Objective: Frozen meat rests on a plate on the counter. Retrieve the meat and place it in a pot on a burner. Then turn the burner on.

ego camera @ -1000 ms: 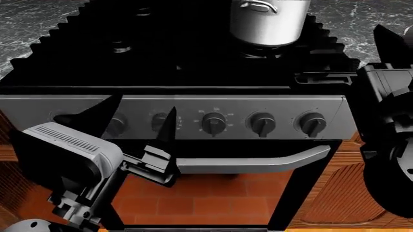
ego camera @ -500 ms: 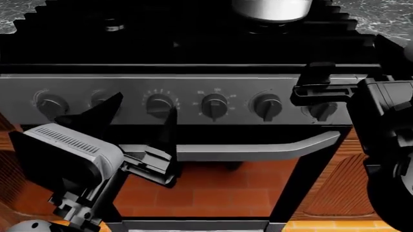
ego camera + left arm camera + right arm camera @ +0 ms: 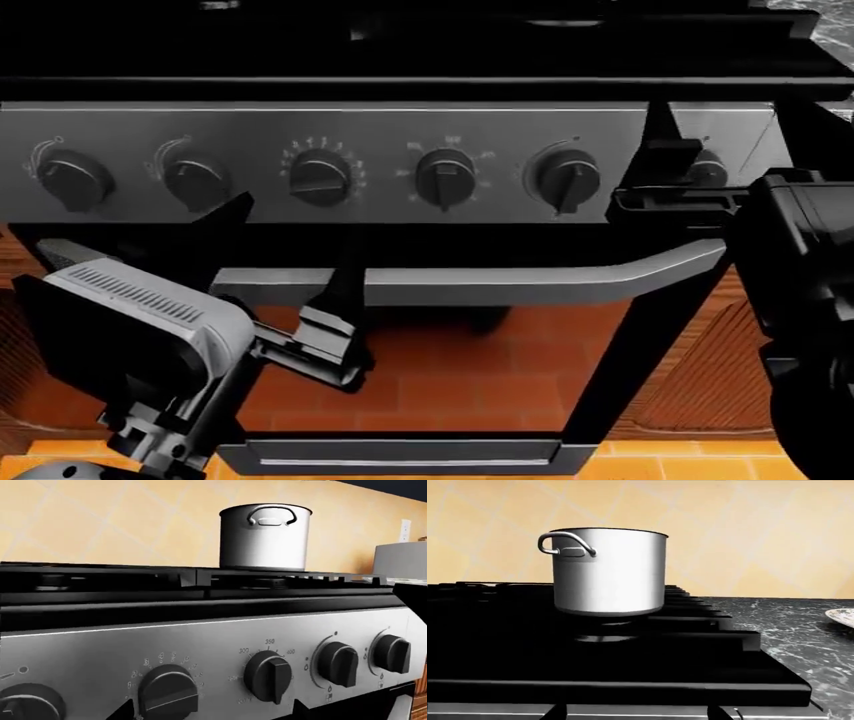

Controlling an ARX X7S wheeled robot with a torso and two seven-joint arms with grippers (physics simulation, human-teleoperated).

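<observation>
Writing: oven knob [image 3: 268, 676] dial reads 300, 350, 400; the next knob's [image 3: 167, 692] numerals are blurred.
Pot [image 3: 610, 571]: your steel pot stands upright on the burner [image 3: 606, 638] grate.
Plate [image 3: 842, 616]: cut off at the frame edge, on the counter [image 3: 800, 630]; meat not visible.
Left gripper [image 3: 287, 240]: fingers spread, empty, before the knobs.
Right gripper [image 3: 667, 185]: you cannot tell its state; mostly hidden.

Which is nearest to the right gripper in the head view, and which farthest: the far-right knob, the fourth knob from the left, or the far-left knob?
1. far-right knob: right end of the panel, partly hidden beside the right gripper.
2. fourth knob from the left: mid-panel, above the oven door handle.
3. far-left knob: opposite end of the panel.
</observation>
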